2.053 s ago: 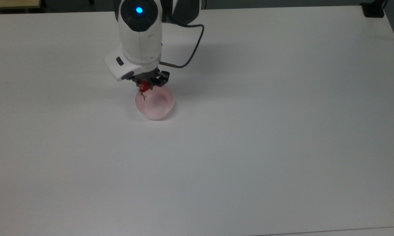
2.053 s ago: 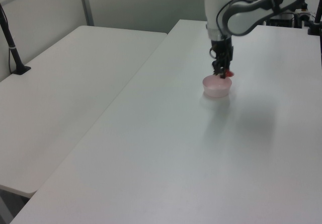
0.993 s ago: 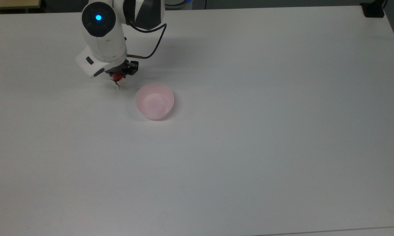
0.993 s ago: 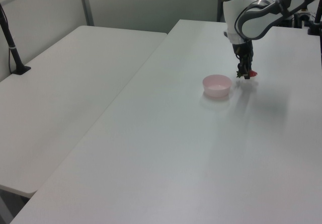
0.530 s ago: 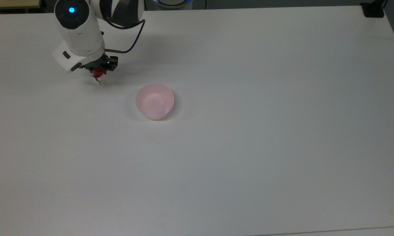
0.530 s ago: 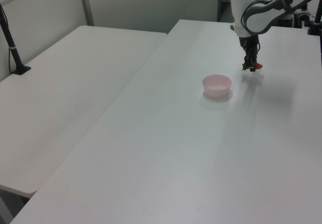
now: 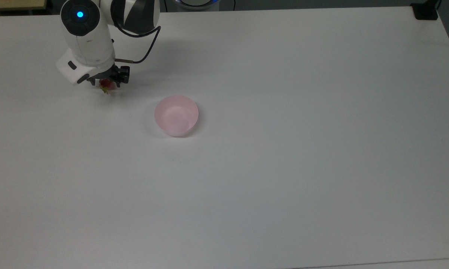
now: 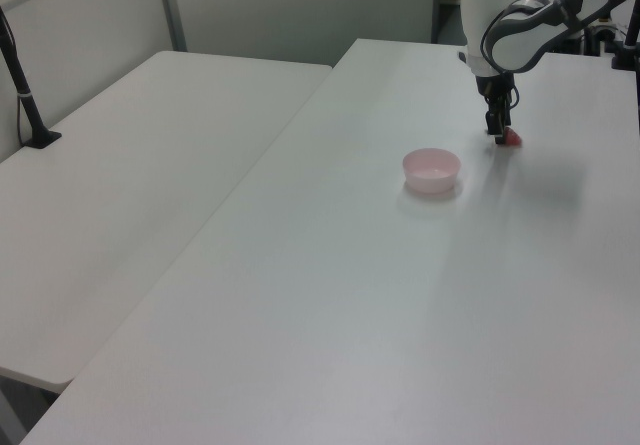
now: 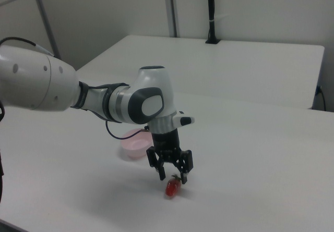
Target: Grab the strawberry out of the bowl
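The strawberry (image 9: 173, 188), small and red with a green stem, lies on the white table (image 7: 284, 168), just under my gripper (image 9: 172, 174). In the right view the gripper's fingers stand apart above the fruit, open, with nothing held between them. In the top view the gripper (image 7: 106, 83) and strawberry (image 7: 105, 86) are at the upper left, well to the left of the pale pink bowl (image 7: 176, 115). The bowl holds nothing. In the left view the strawberry (image 8: 511, 138) sits beyond and to the right of the bowl (image 8: 431, 169), below the gripper (image 8: 498, 131).
A second white table (image 8: 130, 165) adjoins at the left view's left, with a black post (image 8: 20, 75) on it. A black clamp (image 7: 426, 11) sits at the top view's far right corner. The arm's cable (image 7: 146, 48) loops beside the wrist.
The gripper carried the strawberry from over the bowl to the top view's left, then came down. The strawberry now rests on the table and the fingers have parted.
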Action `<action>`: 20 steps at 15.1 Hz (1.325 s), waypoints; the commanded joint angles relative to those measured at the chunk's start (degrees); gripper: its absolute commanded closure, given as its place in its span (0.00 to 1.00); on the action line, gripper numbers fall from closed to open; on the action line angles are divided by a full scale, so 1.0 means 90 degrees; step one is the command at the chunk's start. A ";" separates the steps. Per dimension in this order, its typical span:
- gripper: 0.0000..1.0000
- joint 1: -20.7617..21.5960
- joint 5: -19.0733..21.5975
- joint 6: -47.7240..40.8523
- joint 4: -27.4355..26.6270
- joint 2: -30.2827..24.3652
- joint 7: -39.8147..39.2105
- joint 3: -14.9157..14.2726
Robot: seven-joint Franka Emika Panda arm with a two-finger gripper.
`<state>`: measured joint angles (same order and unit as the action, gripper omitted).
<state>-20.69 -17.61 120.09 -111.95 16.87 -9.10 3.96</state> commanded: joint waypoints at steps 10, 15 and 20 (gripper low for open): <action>0.00 0.0433 0.1507 -0.2452 0.0954 -0.2050 0.1094 0.0049; 0.00 0.1106 0.1536 -0.2912 0.1599 -0.2168 0.2778 0.0020; 0.00 0.1625 0.1361 -0.2193 0.1590 -0.2080 0.1930 -0.0147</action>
<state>-8.44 -4.77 96.28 -98.30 -2.85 12.95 4.39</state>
